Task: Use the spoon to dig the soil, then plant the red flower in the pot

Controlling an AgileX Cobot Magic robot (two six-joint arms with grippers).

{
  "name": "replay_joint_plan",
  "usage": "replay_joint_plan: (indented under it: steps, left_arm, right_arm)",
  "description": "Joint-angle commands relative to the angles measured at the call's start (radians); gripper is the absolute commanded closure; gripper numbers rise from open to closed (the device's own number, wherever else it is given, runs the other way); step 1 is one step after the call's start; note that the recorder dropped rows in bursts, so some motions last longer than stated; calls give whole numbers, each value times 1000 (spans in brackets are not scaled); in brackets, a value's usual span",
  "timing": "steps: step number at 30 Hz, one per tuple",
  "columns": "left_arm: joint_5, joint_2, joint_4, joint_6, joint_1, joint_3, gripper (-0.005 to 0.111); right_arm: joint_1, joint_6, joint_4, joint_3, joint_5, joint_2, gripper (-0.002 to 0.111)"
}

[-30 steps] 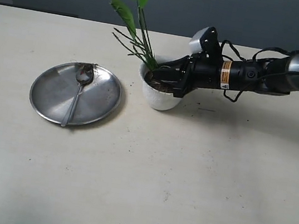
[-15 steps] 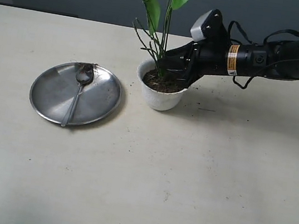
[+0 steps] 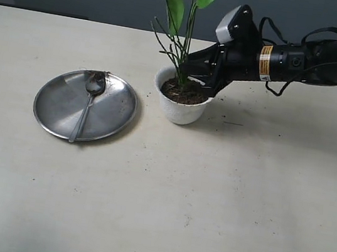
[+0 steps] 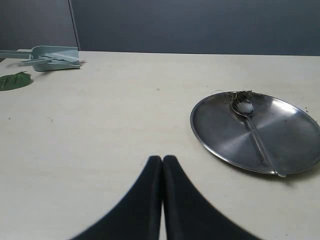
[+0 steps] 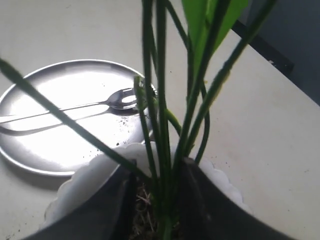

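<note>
Gripping the red flower (image 3: 187,24) stem low in the pot (image 3: 181,107), right hand (image 3: 188,79) over the soil (image 3: 184,92), spoon (image 3: 87,102) on steel plate (image 3: 63,107) to the left, left hand (image 4: 162,162) closed, empty

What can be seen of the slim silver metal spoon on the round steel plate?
The slim shiny silver metal spoon lies flat on the round steel plate, left of the small white scalloped pot. Its bowl, with dark soil crumbs clinging around it, sits near the plate's far rim; the thin handle crosses to the near rim. Neither gripper touches it.
</note>
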Motion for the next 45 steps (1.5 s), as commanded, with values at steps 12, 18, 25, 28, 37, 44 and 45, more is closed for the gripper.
replay_joint_plan:
  steps: [12,18,25,28,37,44,45]
  left_arm:
    - [-6,-5,-6,-1,-4,5,106]
    - [-6,-5,-6,-1,-4,5,106]
    - [-6,-5,-6,-1,-4,5,106]
    - [-6,-5,-6,-1,-4,5,106]
    - [-6,-5,-6,-1,-4,5,106]
    - [-6,-5,-6,-1,-4,5,106]
    - [-6,-5,-6,-1,-4,5,106]
  right_arm:
    - [-4,32,-36,1,29,-14,103]
    - [-4,38,-36,1,51,-14,108]
    - [-4,86,-105,1,62,-14,108]
    - [-4,105,-136,1,70,-18,108]
    - [-4,238,-215,1,106,-31,109]
    - [-4,268,-215,4,119,-31,109]
    - [-4,270,-215,8,119,-31,109]
